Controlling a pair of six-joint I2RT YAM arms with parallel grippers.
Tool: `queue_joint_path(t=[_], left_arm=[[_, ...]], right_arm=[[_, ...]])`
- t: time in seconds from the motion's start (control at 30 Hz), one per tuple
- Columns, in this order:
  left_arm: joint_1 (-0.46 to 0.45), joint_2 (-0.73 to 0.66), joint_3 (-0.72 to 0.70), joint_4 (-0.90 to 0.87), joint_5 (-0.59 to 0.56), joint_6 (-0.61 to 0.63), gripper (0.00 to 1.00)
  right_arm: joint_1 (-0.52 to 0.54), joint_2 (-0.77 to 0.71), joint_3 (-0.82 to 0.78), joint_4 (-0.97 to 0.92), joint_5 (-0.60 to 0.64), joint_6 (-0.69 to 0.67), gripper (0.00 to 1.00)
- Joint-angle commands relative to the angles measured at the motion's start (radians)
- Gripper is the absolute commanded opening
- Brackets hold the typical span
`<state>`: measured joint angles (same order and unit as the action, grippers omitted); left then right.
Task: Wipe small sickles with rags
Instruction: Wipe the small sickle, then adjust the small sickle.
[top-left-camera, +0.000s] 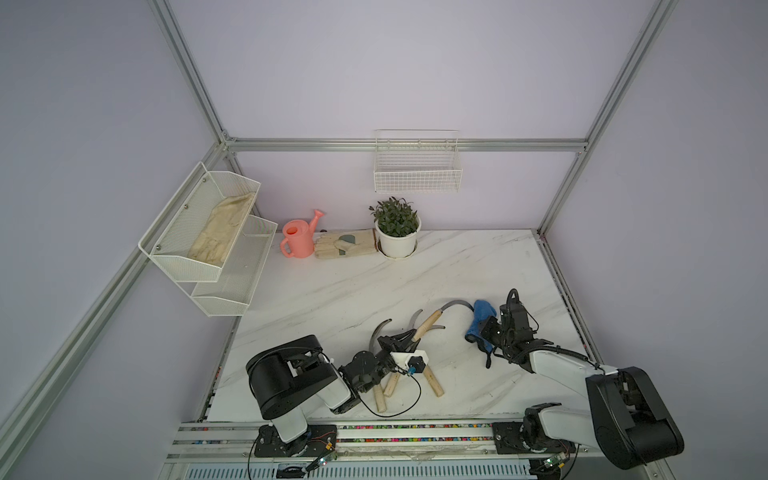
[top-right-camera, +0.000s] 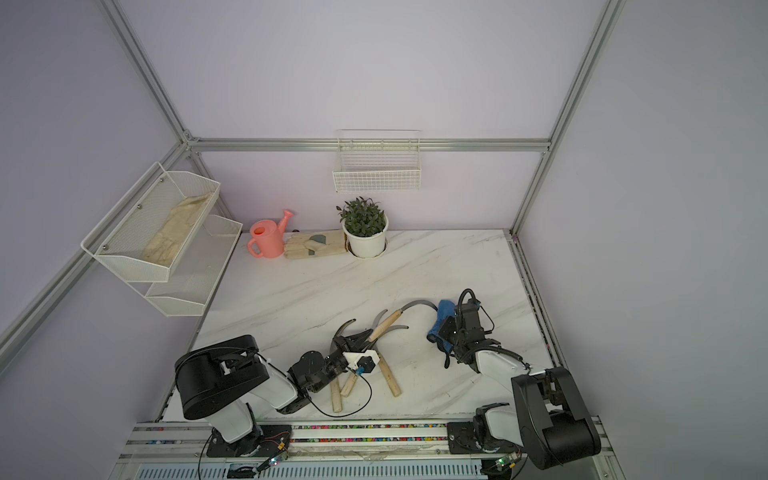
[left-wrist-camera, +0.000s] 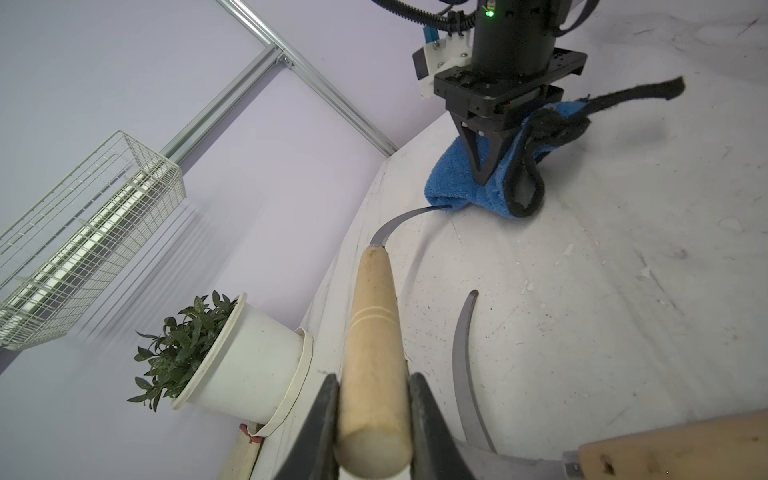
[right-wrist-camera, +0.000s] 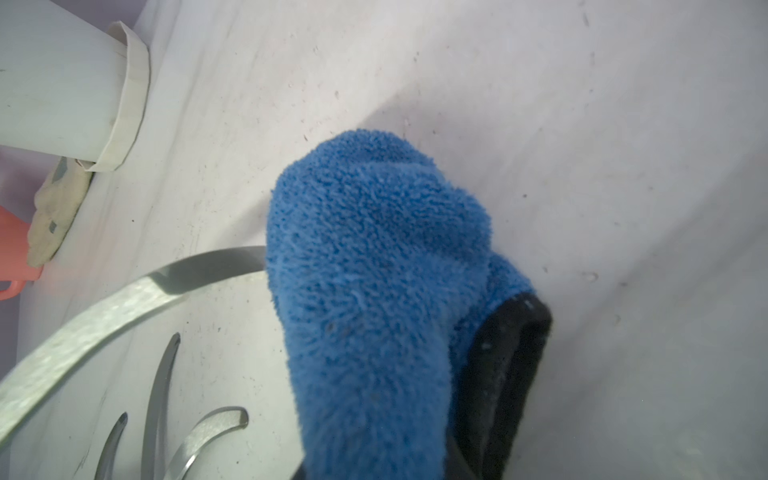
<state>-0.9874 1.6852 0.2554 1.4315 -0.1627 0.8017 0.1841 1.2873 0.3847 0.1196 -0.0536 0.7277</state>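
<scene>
Marbled tabletop (top-left-camera: 415, 270), in both top views: the left gripper (top-left-camera: 412, 336) clamps the handle of one small sickle (top-left-camera: 430, 323), blade tip buried in the blue rag (top-left-camera: 484, 311); three more sickles (top-left-camera: 433, 381) lie beside that arm (none held). Left wrist view: the right gripper (left-wrist-camera: 482, 174) is pinched shut on the rag over the blade; right wrist view: rag and blades, with the pot, a glove and part of the watering can. Wiping seems to be the step in hand; next, the rag must slide along the curve towards the handle without slipping off.

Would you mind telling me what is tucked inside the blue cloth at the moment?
The sickle in the left end effector runs its blade into the blue cloth. The blade's tip is covered, so how far it reaches cannot be seen.
</scene>
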Motion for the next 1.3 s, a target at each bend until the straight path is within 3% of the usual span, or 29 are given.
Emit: queue_joint_path(t=[0.0, 0.13, 0.2, 0.27, 0.33, 0.63, 0.83, 0.9, 1.1, 1.27], left_arm=[[0.016, -0.07, 0.012, 0.065, -0.018, -0.126, 0.0], [0.069, -0.183, 0.047, -0.076, -0.084, -0.359, 0.0], [0.087, -0.3, 0.127, -0.367, -0.158, -0.488, 0.0], [0.131, -0.383, 0.251, -0.721, -0.132, -0.628, 0.0], [0.166, -0.396, 0.327, -0.865, -0.107, -0.745, 0.0], [0.217, -0.356, 0.559, -1.175, -0.072, -0.949, 0.0], [0.274, -0.349, 0.668, -1.299, 0.01, -1.122, 0.0], [0.281, -0.346, 0.694, -1.321, 0.033, -1.156, 0.0], [0.286, -0.346, 0.734, -1.403, 0.072, -1.218, 0.0], [0.281, -0.387, 0.674, -1.35, 0.222, -1.27, 0.0]], right_arm=[[-0.004, -0.003, 0.011, 0.042, -0.059, -0.002, 0.0], [-0.004, -0.099, 0.03, -0.021, -0.064, 0.018, 0.0], [-0.004, -0.15, 0.053, -0.076, -0.051, 0.016, 0.0], [-0.003, -0.193, 0.076, -0.125, -0.032, 0.01, 0.0], [-0.003, -0.228, 0.099, -0.163, -0.019, 0.005, 0.0], [-0.003, -0.39, 0.114, -0.275, 0.04, 0.002, 0.0], [0.027, -0.423, 0.085, -0.261, -0.019, 0.001, 0.0], [0.079, -0.414, 0.066, -0.211, -0.014, 0.029, 0.0], [0.36, -0.304, 0.034, -0.012, 0.097, 0.113, 0.0], [0.427, -0.232, 0.022, 0.12, 0.098, 0.145, 0.0]])
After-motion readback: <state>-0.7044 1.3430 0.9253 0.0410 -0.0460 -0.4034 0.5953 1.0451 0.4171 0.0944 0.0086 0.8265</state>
